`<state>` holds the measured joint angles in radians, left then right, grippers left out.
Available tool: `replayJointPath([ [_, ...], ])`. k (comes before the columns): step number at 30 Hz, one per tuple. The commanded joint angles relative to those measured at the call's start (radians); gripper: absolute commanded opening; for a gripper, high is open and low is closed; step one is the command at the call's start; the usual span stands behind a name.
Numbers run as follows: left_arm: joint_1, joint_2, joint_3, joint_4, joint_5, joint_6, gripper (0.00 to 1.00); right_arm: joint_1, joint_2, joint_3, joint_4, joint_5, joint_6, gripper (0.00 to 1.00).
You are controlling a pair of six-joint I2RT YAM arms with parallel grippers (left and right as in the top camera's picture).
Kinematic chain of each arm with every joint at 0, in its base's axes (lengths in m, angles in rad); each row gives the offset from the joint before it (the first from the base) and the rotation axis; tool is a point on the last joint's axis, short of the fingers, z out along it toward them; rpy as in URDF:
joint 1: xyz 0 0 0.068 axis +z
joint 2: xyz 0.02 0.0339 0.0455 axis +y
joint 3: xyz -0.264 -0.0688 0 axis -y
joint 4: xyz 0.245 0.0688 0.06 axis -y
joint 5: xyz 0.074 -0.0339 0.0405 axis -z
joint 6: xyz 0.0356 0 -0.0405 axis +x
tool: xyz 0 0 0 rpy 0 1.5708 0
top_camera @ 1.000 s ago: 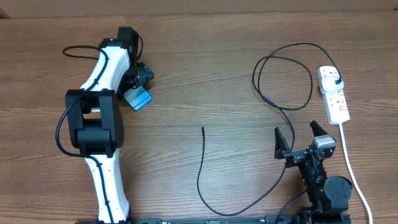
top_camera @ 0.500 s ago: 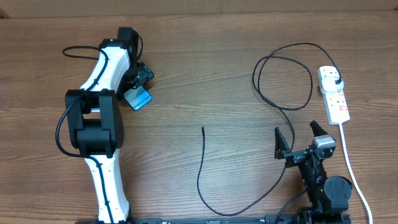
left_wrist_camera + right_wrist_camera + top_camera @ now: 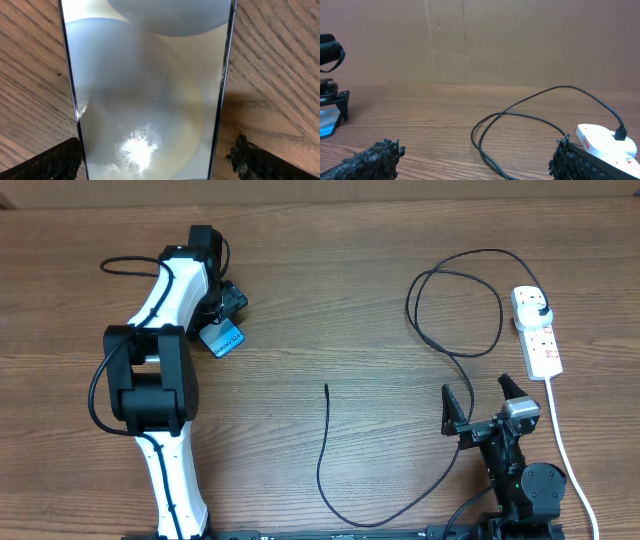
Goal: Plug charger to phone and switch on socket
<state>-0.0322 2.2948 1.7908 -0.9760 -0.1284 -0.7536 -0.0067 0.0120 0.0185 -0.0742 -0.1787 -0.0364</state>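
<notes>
The phone (image 3: pixel 222 338) lies on the table at the left, its light-blue screen up, and fills the left wrist view (image 3: pixel 147 85). My left gripper (image 3: pixel 225 315) is open, one finger on each side of the phone with wood showing in the gaps. The charger's black cable (image 3: pixel 330 450) runs from its free tip near the table's middle, loops at the right (image 3: pixel 520 125), and its plug head (image 3: pixel 541 311) sits in the white socket (image 3: pixel 535 332). My right gripper (image 3: pixel 478 404) is open and empty, just left of the socket's near end.
The socket's white cord (image 3: pixel 566 450) runs down the right side past my right arm. A brown wall (image 3: pixel 480 40) rises behind the table's far edge.
</notes>
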Motion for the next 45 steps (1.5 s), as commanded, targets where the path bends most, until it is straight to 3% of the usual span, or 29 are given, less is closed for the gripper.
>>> replayJointPath([
  [1,-0.002,0.04,-0.064,0.013,-0.035,-0.014,1.0,-0.005,-0.009,-0.011,0.005,0.005,0.005,1.0],
  [45,0.042,0.04,-0.068,0.018,-0.031,-0.006,1.0,-0.005,-0.009,-0.011,0.005,0.005,0.005,1.0],
])
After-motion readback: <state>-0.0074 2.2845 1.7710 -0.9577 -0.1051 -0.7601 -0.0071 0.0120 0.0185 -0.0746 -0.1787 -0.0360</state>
